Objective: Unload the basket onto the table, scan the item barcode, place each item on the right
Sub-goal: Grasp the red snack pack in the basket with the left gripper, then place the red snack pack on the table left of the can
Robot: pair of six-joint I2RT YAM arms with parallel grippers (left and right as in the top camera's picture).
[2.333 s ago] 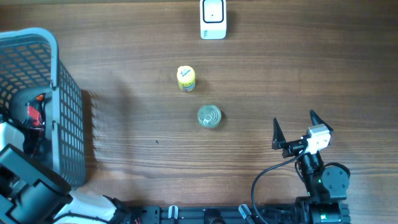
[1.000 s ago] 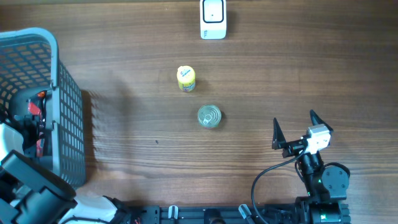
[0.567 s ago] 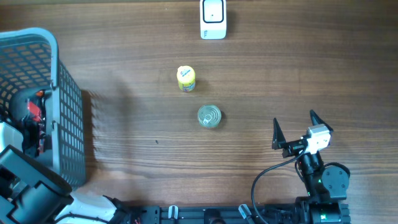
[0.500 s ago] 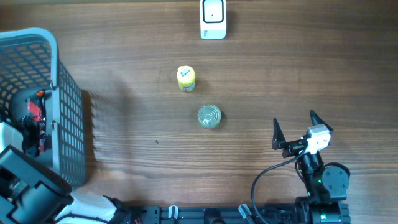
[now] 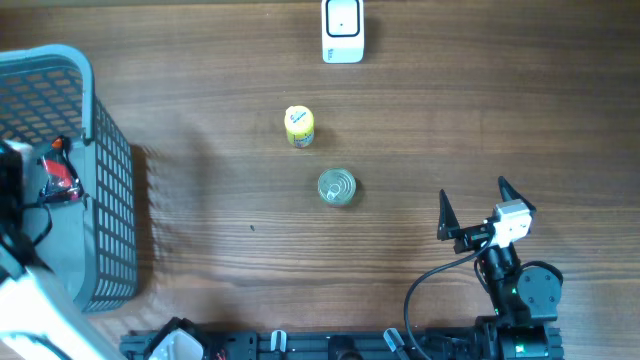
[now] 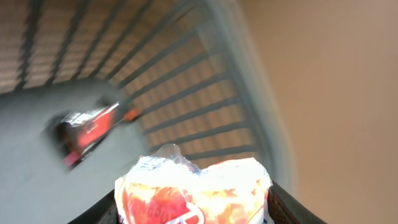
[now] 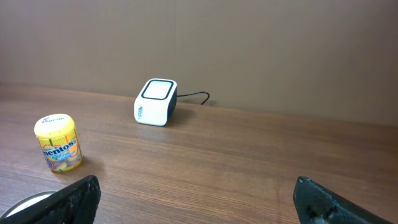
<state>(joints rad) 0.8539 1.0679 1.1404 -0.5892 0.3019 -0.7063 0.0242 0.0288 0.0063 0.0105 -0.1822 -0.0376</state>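
The left claw (image 6: 196,208) is clamped on a crinkly orange-and-white snack packet (image 6: 193,186). Its 2 dark fingers (image 6: 99,210) press in from either side at the bottom of the wrist cam, w/ the packet's top edge sticking up btwn them. Behind the packet are the grey floor and slatted wall of the basket (image 6: 205,106), so the grip sits inside or just over the basket; which of the 2 can't be told. A red-and-black pack (image 6: 87,132) lies on the basket floor, apart from the held packet. From overhead the basket (image 5: 110,200) stands at the desk's (image 5: 200,120) left edge, w/ the left arm over it and the red-and-black pack (image 5: 60,178) showing inside. The held packet itself can't be made out from that cam.

The right claw (image 5: 476,203) is held well above the desk's near right, fingers spread wide apart w/ nothing btwn them (image 7: 199,198).

The scanner (image 5: 343,30), a white box w/ a dark window on top, stands at the far edge of the desk, well apart from both claws. Its cable (image 7: 196,96) trails off behind it. A yellow tub (image 5: 299,126) stands upright near mid-desk. A tin can (image 5: 337,187) stands just beside it on the near side, not touching.
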